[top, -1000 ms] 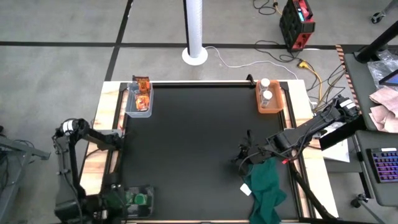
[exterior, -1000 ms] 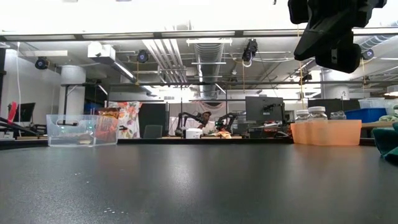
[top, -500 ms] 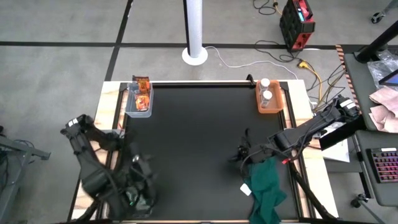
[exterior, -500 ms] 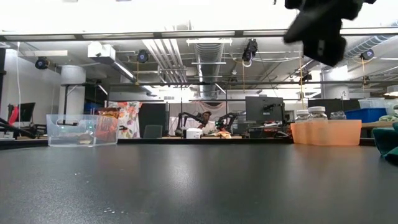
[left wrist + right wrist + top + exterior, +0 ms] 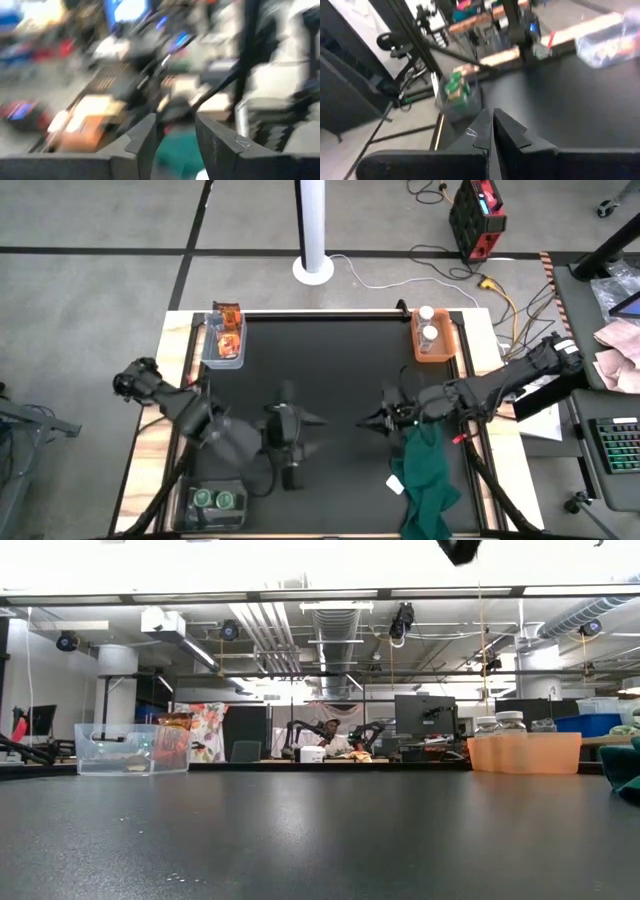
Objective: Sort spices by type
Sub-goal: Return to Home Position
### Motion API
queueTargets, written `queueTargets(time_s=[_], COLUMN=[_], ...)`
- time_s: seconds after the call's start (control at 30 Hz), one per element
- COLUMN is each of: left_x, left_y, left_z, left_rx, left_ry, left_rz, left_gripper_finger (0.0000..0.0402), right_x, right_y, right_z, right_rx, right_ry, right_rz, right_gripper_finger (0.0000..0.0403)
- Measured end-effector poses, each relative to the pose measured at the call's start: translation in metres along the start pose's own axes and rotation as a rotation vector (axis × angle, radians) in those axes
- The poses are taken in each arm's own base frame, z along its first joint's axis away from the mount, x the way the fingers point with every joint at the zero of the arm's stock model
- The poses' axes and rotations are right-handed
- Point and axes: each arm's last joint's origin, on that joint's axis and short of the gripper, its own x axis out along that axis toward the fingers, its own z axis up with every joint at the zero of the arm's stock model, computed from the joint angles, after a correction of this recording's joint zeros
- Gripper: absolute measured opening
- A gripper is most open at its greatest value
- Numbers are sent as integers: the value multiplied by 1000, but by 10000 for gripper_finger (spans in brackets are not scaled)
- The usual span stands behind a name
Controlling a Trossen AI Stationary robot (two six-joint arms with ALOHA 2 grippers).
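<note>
Two green-lidded jars (image 5: 215, 499) stand in a clear bin at the table's near-left corner; the right wrist view shows the jars (image 5: 456, 88) too. Two orange foil packets (image 5: 229, 330) sit in a clear bin (image 5: 130, 749) at the far left. Two white-capped jars (image 5: 428, 325) stand in an orange bin (image 5: 525, 752) at the far right. My left gripper (image 5: 295, 425) hangs open over the table's middle, holding nothing; its fingers (image 5: 142, 140) show a clear gap. My right gripper (image 5: 377, 420) is shut and empty, right of centre, beside the green cloth.
A dark green cloth (image 5: 427, 475) lies at the near right, with a small white paper scrap (image 5: 395, 484) at its left edge. The black mat (image 5: 330, 370) fills the space between the bins. The two arms are close together over the mat's middle.
My left arm has swung fast from over the near-left bin with the green-lidded jars toward the table's middle. My right gripper has shifted a little toward the far edge and risen, leaving the low view at its top.
</note>
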Motion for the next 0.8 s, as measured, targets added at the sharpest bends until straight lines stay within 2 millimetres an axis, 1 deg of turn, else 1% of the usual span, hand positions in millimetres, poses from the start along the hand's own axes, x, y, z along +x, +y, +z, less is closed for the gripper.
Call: queueTargets(time_s=[0.07, 0.17, 0.27, 0.4, 0.5, 0.6, 0.73, 0.8], left_x=[12, 27, 43, 60, 68, 70, 72, 68], left_y=[6, 21, 36, 51, 58, 66, 80, 91], left_z=[10, 11, 3, -12, -26, -35, -47, -58], left_rx=[40, 74, 62, 66, 80, 60, 18, 20], left_ry=[-91, -113, -77, -26, 18, 4, -66, -49], left_rz=[-69, -25, 32, 50, 32, 5, -11, -15], left_gripper_finger=[116, 108, 102, 96, 86, 69, 37, 23], right_x=[-1, -5, -9, -14, -19, -21, -27, -28], right_y=[2, 6, 8, 9, 7, -1, -18, -28], right_z=[13, 35, 52, 69, 77, 77, 77, 76], right_rx=[-42, -111, -180, -282, -364, -393, -398, -398], right_ry=[-32, -53, -58, -97, -132, -162, -227, -253], right_rz=[0, -4, -20, -36, -48, -61, -62, -65], right_gripper_finger=[9, 9, 9, 9, 9, 9, 9, 9])
